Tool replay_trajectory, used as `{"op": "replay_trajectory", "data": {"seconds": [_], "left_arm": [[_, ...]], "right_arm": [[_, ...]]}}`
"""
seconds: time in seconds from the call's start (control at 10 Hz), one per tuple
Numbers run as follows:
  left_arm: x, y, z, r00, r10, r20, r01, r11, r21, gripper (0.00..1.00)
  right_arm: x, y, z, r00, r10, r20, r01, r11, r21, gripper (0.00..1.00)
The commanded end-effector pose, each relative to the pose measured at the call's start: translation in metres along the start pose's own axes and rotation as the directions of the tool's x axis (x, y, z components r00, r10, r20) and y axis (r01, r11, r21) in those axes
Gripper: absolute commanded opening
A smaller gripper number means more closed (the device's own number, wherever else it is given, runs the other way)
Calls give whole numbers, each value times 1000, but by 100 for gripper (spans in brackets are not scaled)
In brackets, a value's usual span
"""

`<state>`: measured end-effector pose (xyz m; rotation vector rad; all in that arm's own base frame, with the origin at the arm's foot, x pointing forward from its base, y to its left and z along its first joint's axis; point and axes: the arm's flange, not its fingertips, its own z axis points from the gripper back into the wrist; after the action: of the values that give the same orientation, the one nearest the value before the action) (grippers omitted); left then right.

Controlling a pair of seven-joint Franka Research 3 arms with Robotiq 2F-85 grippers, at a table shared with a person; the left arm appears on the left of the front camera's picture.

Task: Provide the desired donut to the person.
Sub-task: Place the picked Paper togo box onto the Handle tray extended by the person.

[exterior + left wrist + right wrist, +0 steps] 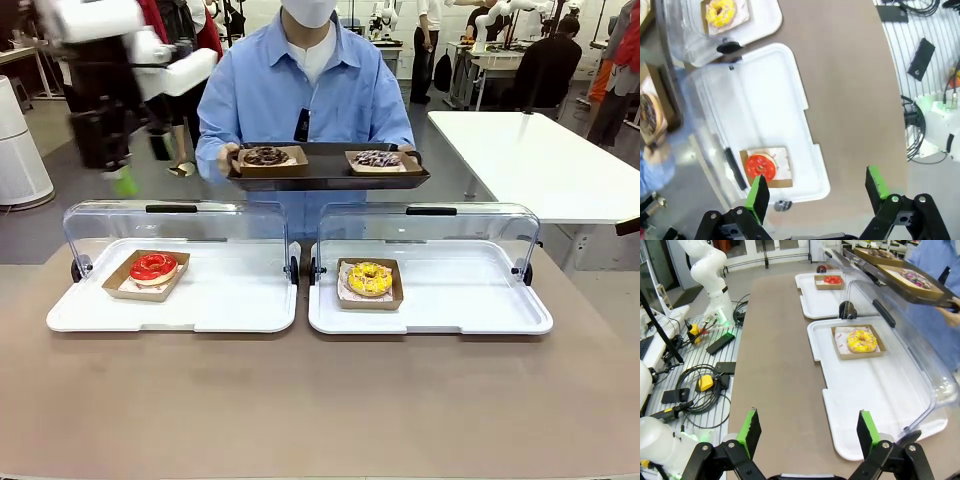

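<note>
Meanwhile both tools gape wide; raised clear lids stand between donuts and person.

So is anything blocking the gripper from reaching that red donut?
Nothing visible does. The clear lid is swung up and back behind the white tray, leaving the red donut in its cardboard box uncovered. The left gripper hangs open above it with only air between.
</note>
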<state>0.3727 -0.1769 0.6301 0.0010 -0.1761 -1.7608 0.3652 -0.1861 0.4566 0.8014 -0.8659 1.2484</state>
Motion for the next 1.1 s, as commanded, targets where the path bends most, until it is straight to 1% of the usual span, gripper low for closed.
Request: {"op": "replay_trajectory", "data": {"seconds": [0.0, 0.2, 0.3, 0.4, 0.5, 1.0], "left_arm": [[-32, -41, -9, 998, 3, 65, -7, 998, 58, 100], [-55, -63, -8, 994, 36, 107, -45, 996, 80, 100], [-59, -62, -6, 993, 37, 110, -46, 996, 77, 100], [-56, -61, -7, 998, 30, 63, -35, 996, 80, 100], [-62, -64, -2, 996, 60, 72, -64, 996, 57, 100], [-62, -64, -2, 996, 60, 72, -64, 996, 57, 100]], "right_arm": [[1, 1, 0, 1000, 6, 8, -6, 1000, -3, 100], [1, 1, 0, 1000, 6, 8, -6, 1000, -3, 100], [1, 1, 0, 1000, 6, 8, -6, 1000, -3, 100], [1, 1, 0, 1000, 6, 8, -6, 1000, -3, 100], [1, 1, 0, 1000, 6, 8, -6, 1000, -3, 100], [1, 1, 0, 1000, 6, 8, -6, 1000, -3, 100]]}}
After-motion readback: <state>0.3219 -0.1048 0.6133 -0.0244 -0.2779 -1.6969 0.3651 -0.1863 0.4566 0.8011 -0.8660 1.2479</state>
